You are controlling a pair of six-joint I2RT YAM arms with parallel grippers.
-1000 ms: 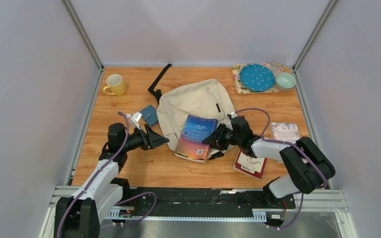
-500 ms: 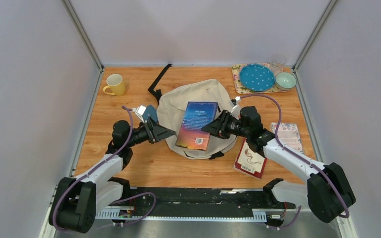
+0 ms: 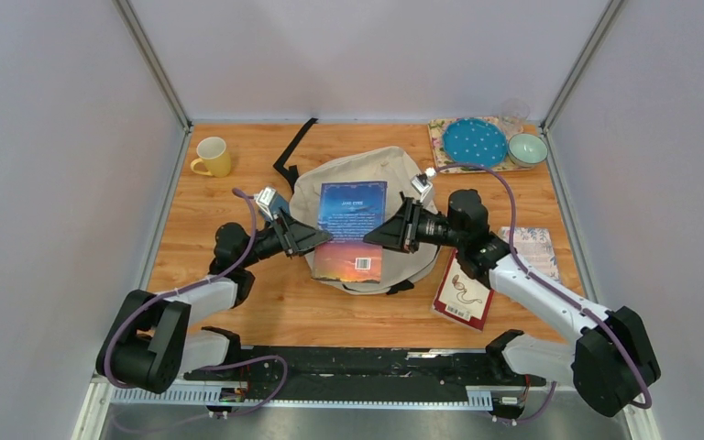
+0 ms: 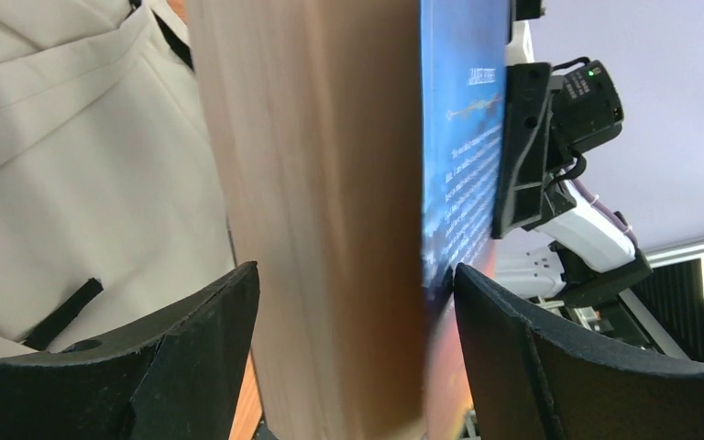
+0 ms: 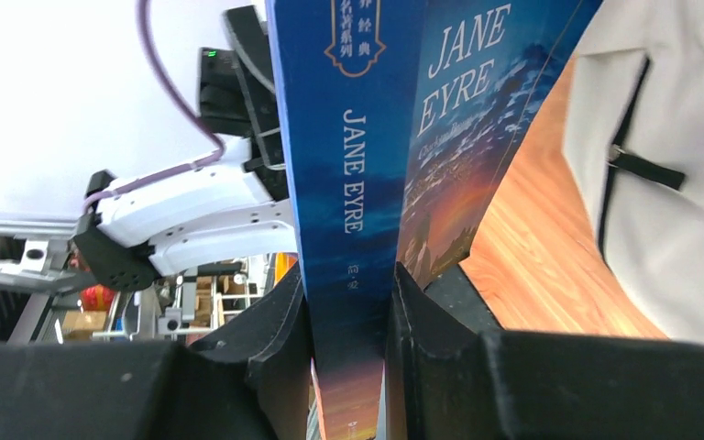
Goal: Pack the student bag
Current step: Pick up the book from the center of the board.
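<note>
Lying flat: cream fabric student bag (image 3: 357, 167) | right pincer (image 3: 374, 236) clamps blue book (image 3: 352, 220) | left pincer (image 3: 316, 240) wide apart

Cream bag (image 3: 394, 174) with black straps. The book (image 3: 352, 229) has a deep blue cover fading to an orange sunset at its foot, white lettering and tan page edges. Yellow mug (image 3: 213, 156); blue, white-dotted plate (image 3: 474, 143); pale green bowl (image 3: 527, 148); floral tray (image 3: 438, 151); dark red book (image 3: 463, 298); orange wood-grain tabletop (image 3: 238, 302).
</note>
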